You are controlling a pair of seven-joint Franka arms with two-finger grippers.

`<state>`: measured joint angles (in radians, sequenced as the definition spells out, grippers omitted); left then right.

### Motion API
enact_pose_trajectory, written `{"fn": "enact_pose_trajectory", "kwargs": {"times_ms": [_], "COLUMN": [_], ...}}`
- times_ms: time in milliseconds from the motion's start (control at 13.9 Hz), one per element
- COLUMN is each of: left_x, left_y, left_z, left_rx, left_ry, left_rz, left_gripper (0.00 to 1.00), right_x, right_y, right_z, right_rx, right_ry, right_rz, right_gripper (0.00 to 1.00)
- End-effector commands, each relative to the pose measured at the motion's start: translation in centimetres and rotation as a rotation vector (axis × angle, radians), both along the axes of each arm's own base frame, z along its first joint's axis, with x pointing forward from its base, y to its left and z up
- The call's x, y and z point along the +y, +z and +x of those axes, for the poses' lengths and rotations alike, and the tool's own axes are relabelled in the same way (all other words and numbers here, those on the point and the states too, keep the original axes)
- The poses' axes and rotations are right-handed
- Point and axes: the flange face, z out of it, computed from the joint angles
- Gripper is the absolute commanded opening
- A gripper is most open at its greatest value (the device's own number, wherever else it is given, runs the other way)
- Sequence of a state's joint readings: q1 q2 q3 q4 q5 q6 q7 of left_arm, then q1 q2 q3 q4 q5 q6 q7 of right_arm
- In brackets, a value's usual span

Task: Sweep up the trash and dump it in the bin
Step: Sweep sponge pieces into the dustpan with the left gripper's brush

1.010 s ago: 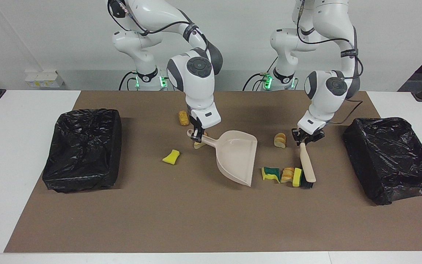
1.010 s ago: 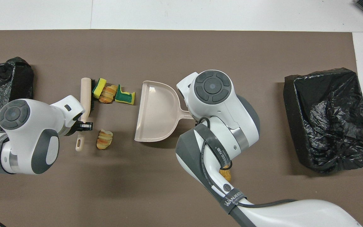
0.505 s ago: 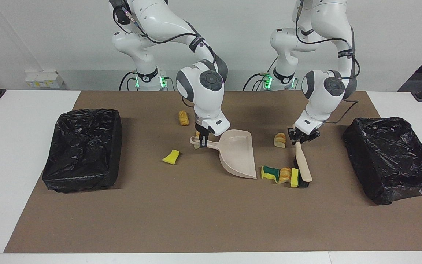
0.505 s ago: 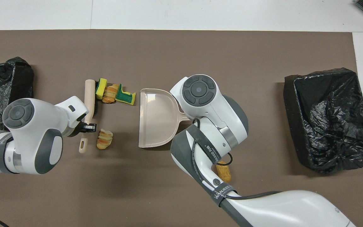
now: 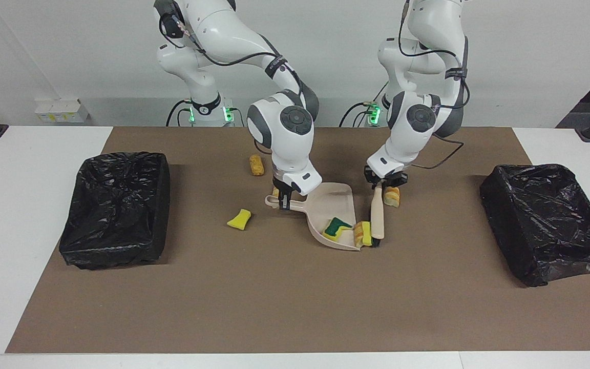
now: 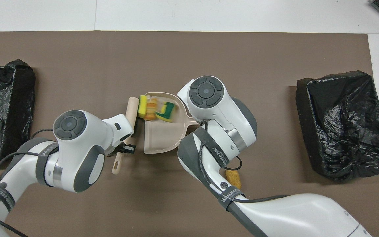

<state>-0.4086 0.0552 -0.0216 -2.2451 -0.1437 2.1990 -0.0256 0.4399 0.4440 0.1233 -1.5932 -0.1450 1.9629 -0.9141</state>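
L→R across the facing view. Black-lined bin [image 5: 114, 207] sits at the right arm's end of the desk [image 5: 28, 169], on the brown mat [image 5: 285, 302]. Next, a lone yellow sponge bit [image 5: 239, 219] lies on the mat, apart from the dustpan. An orange bread lump [image 5: 256, 165] lies nearer the robots, by the right arm.

Right tool [image 5: 284, 201] is a little above the desk, fingers shut tight on the dustpan handle [image 5: 280, 201]. Another small yellowish chunk is mostly hidden under that tool; can't tell which kind. Beige dustpan [image 5: 332, 205] rests on the mat w/ its open mouth facing the left arm's end.

Green-backed sponge bit [image 5: 336, 228] is already inside the pan, near its lip. A bread lump w/ a yellow sponge bit [image 5: 362, 233] sits right at the lip, pressed btwn pan edge and brush head; blurred in the overhead view.

Left tool [image 5: 386, 183] is clamped shut on the upper end of the brush [image 5: 377, 218] handle; the brush slants down, bristles on the mat against the chunks at the pan mouth. One more bread lump [image 5: 392, 196] lies just beside the brush handle, under the left tool, outside the pan.

Second black-lined bin [image 5: 543, 220] sits at the left arm's end, well apart from the pan.
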Motion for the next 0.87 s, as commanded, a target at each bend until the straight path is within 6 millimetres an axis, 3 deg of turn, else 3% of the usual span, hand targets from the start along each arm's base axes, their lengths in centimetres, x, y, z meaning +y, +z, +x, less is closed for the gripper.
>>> {"fn": "enact_pose_trajectory", "kwargs": {"times_ms": [0, 144, 289, 505, 577, 794], "left_x": [-3.0, -3.8, -3.2, -0.6, 1.1, 5.4], "left_y": [1.5, 3.2, 5.2, 6.6, 7.5, 8.0], "left_z": [-1.6, -1.8, -1.8, -2.1, -2.0, -2.5], "left_rx": [0.033, 0.015, 0.002, 0.067, 0.087, 0.151], "left_ry": [-0.043, 0.07, 0.244, 0.404, 0.5, 0.558], "left_rz": [-0.019, -0.016, -0.004, 0.048, 0.065, 0.175], "left_gripper": [0.0, 0.0, 0.0, 0.0, 0.0, 0.0], "right_x": [0.6, 0.6, 0.6, 0.6, 0.6, 0.6], "right_y": [-0.2, -0.1, -0.1, -0.1, -0.1, -0.1], "right_z": [0.4, 0.4, 0.4, 0.4, 0.4, 0.4], "right_rx": [-0.008, -0.012, -0.01, -0.011, -0.01, -0.008], "right_ry": [0.035, 0.038, 0.037, 0.041, 0.04, 0.049], "right_rz": [-0.002, -0.003, -0.002, -0.004, -0.002, -0.001], "right_gripper": [0.0, 0.0, 0.0, 0.0, 0.0, 0.0]}}
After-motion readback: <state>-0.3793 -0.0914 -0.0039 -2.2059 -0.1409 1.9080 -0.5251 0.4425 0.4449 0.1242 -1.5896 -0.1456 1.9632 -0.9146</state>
